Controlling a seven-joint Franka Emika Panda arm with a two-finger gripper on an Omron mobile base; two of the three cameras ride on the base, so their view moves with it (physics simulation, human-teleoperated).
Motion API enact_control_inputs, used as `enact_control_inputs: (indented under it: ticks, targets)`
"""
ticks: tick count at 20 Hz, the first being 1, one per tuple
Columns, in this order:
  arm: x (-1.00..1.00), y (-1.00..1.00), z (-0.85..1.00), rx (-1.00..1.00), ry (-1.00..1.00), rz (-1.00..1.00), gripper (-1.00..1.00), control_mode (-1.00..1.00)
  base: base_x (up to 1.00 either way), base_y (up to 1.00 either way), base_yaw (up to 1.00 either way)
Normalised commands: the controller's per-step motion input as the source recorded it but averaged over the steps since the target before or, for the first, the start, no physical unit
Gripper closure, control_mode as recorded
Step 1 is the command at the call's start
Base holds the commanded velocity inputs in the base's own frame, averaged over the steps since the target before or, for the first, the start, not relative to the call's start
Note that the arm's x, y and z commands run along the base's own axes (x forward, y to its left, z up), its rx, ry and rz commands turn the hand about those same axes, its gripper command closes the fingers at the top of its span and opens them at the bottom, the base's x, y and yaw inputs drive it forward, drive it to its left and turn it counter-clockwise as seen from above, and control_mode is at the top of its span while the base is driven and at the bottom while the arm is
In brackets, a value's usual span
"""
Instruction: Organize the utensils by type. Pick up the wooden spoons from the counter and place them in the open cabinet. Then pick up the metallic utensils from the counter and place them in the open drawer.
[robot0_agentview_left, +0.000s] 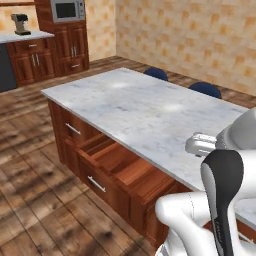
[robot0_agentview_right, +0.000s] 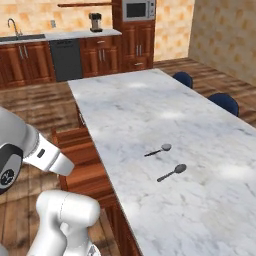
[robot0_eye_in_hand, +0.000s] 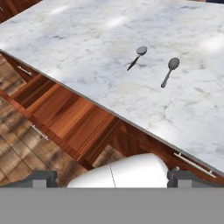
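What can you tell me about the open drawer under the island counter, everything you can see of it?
The drawer is a wide, shallow box of reddish-brown wood, pulled well out from the island below the marble counter edge. Its front carries a horizontal silver bar handle. The inside looks bare, with plain wooden floor and low side walls. It sits below the two metallic utensils, which lie on the counter above; nothing touches it.

home kitchen, marble island counter (robot0_agentview_right: 150, 115), built-in microwave (robot0_agentview_right: 138, 9), sink faucet (robot0_agentview_right: 12, 26), coffee maker (robot0_agentview_right: 95, 22)
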Motion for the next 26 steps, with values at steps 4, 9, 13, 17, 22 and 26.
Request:
enact_control_inputs:
  ticks: [4,9,13,17,22,26]
  targets:
    - [0.00,0.00,0.00,0.00,0.00,0.00,-1.00,1.00,0.45,-0.30,0.33]
    - [0.00,0.00,0.00,0.00,0.00,0.00,-1.00,1.00,0.08,-0.04,0.03]
    - [0.00,0.00,0.00,0.00,0.00,0.00,-1.00,1.00,0.00,0.00,0.00]
    - [0.00,0.00,0.00,0.00,0.00,0.00,-1.00,1.00,0.00,0.00,0.00]
    - [0.00,0.00,0.00,0.00,0.00,0.00,-1.00,1.00,0.01,-0.07,0.00]
    - [0.29,-0.41,-0.02,0.01,0.08,-0.09,-1.00,-1.00,0.00,0.00,0.00]
